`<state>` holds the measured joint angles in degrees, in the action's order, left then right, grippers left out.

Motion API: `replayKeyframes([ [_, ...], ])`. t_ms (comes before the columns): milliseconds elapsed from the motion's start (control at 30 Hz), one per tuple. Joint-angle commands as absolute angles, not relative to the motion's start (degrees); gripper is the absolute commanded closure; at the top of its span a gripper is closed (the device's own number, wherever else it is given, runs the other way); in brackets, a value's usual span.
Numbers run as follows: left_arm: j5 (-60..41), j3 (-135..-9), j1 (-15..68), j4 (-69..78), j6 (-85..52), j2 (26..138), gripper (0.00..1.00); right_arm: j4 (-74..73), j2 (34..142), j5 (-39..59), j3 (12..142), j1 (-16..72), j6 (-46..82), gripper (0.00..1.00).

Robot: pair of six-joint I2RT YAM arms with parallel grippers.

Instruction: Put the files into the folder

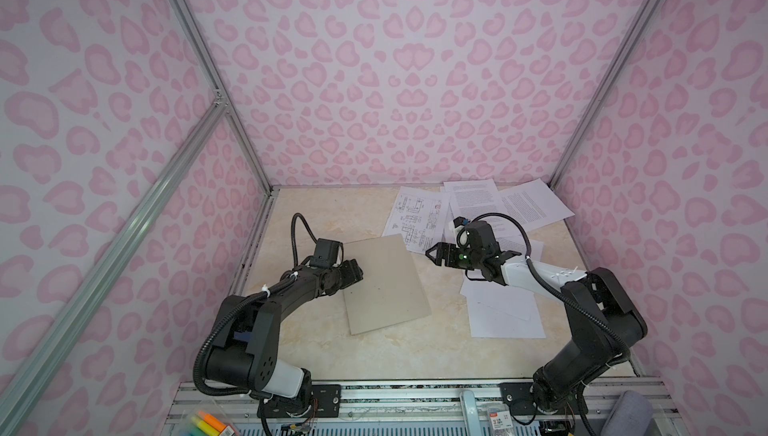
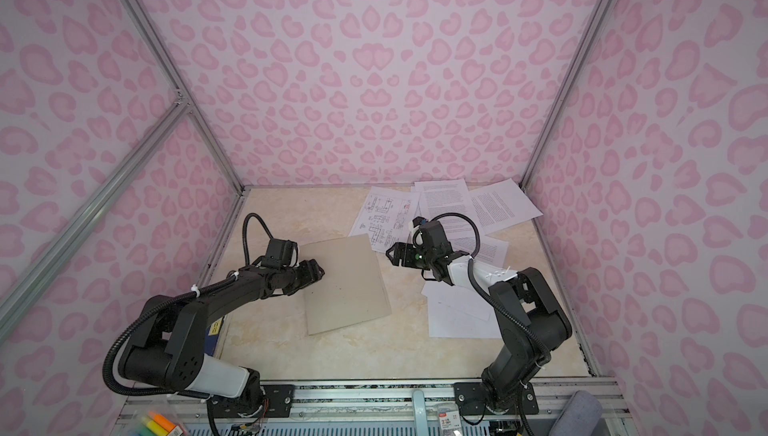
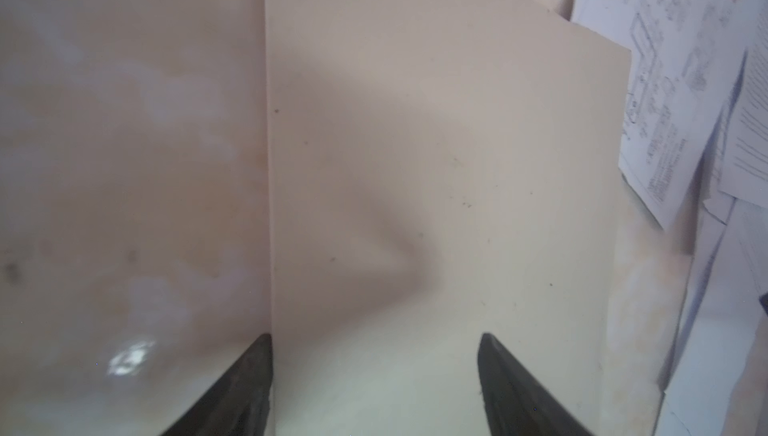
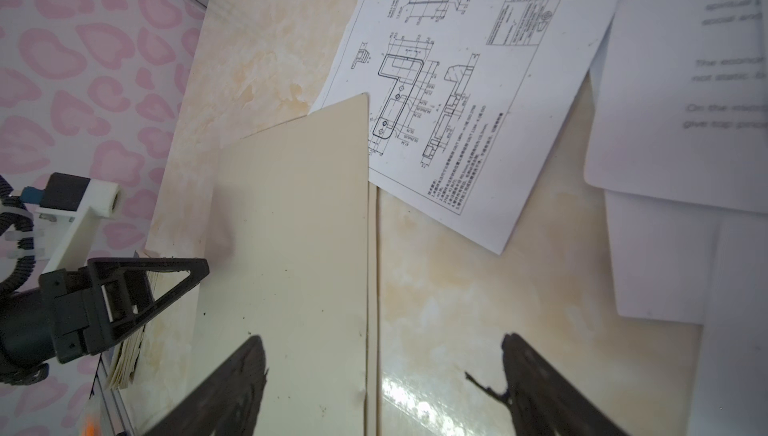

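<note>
The folder [image 1: 386, 284] [image 2: 345, 284] lies shut and flat mid-table, grey-beige. My left gripper [image 1: 358, 272] [image 2: 320, 272] [image 3: 374, 336] is open at its left edge, one finger by the edge and one over the cover. My right gripper [image 1: 430, 253] [image 2: 390, 253] [image 4: 382, 336] hovers open over the folder's right edge [image 4: 372, 288], holding nothing. The files are loose on the right: a drawing sheet [image 1: 419, 218] [image 4: 457, 80] [image 3: 673, 80], partly tucked under the folder's far corner, text sheets [image 1: 473, 201] at the back, and blank sheets [image 1: 503, 313] under the right arm.
Pink patterned walls [image 1: 374, 80] and aluminium posts close in the table on three sides. A dark blue book [image 2: 214, 326] shows under the left arm at the table's left edge. Highlighters [image 1: 208, 421] lie on the front rail.
</note>
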<state>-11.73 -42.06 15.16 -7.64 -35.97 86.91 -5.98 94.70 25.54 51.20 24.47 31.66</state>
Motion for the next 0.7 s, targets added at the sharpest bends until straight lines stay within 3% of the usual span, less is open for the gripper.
replayKeyframes([
  [0, -13.8, -44.1, 17.7, -3.5, -37.2, 89.5, 0.26, -6.0, 94.6, 26.7, 51.1, 23.6, 31.7, 0.12],
  [133, -14.6, -45.1, 18.4, -2.2, -38.7, 92.1, 0.37, -4.6, 95.4, 27.3, 52.4, 23.5, 31.1, 0.13],
  [367, -13.9, -44.8, 18.2, -3.9, -37.4, 90.9, 0.44, -3.4, 98.4, 28.8, 54.5, 23.9, 30.7, 0.14],
  [500, -13.5, -43.7, 18.0, -4.2, -36.7, 90.7, 0.56, -2.1, 101.1, 30.0, 57.1, 25.0, 29.8, 0.14],
  [667, -13.5, -42.9, 17.2, -3.9, -36.7, 91.4, 0.63, 0.6, 105.5, 29.9, 61.9, 26.1, 27.9, 0.15],
])
